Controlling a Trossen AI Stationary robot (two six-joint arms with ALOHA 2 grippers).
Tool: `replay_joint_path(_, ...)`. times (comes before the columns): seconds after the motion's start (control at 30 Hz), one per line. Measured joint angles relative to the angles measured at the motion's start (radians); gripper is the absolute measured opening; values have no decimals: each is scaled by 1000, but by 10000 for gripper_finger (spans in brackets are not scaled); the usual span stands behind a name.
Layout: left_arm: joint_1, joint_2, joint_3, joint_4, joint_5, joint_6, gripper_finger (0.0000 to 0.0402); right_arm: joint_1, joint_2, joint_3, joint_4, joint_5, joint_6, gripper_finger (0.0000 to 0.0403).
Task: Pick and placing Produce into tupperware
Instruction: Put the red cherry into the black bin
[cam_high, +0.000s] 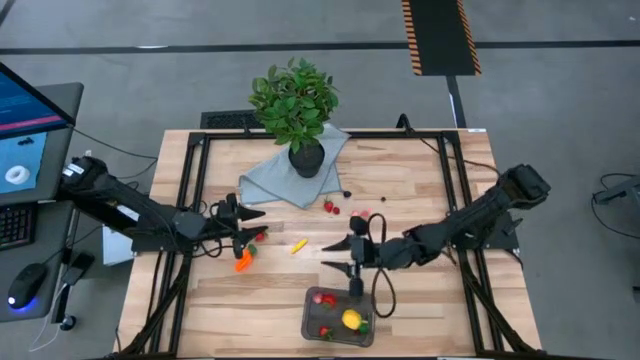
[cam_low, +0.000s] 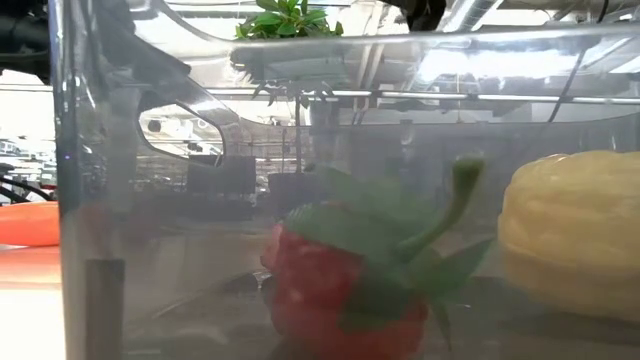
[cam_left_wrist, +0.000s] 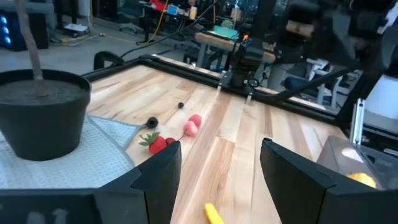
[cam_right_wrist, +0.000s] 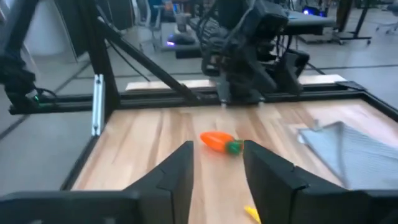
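The tupperware (cam_high: 340, 316), a clear tub, stands near the table's front edge. In it lie a yellow lemon (cam_high: 351, 320) and red strawberries (cam_high: 325, 298); the low view shows a strawberry (cam_low: 340, 290) and the lemon (cam_low: 575, 245) up close. My right gripper (cam_high: 333, 255) hovers open just beyond the tub, nothing between its fingers. My left gripper (cam_high: 256, 226) stands open at the left, above an orange carrot (cam_high: 243, 262). A yellow banana (cam_high: 298, 245) lies between the grippers. Strawberries (cam_high: 330, 207), pink berries (cam_high: 362, 213) and dark berries (cam_high: 347, 193) lie farther back.
A leafy plant in a black pot (cam_high: 305, 158) stands on a blue-grey cloth (cam_high: 275, 180) at the table's far side. A black frame (cam_high: 195, 180) runs around the tabletop. Bare wood lies to the right of the tub and at the far right.
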Motion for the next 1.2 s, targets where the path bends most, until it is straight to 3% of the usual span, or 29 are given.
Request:
replay_joint_path(0.1, 40, 37, 0, 36, 60, 8, 208, -7, -55, -4, -71, 1, -10, 182)
replay_joint_path(0.23, 95, 81, 4, 52, 88, 13, 208, -7, -136, -70, -40, 18, -15, 196)
replay_joint_path(0.43, 162, 187, 69, 41, 179, 65, 208, 6, -285, -309, 224, 19, -19, 206)
replay_joint_path(0.67, 217, 376, 178, 39, 232, 208, 208, 28, -372, -549, 512, 18, -16, 202)
replay_joint_path(1.03, 302, 723, 422, 16, 367, 293, 208, 81, -395, -616, 538, 16, 34, 205)
replay_joint_path(1.2, 352, 855, 534, -67, 337, 297, 208, 109, -394, -616, 527, 17, 27, 205)
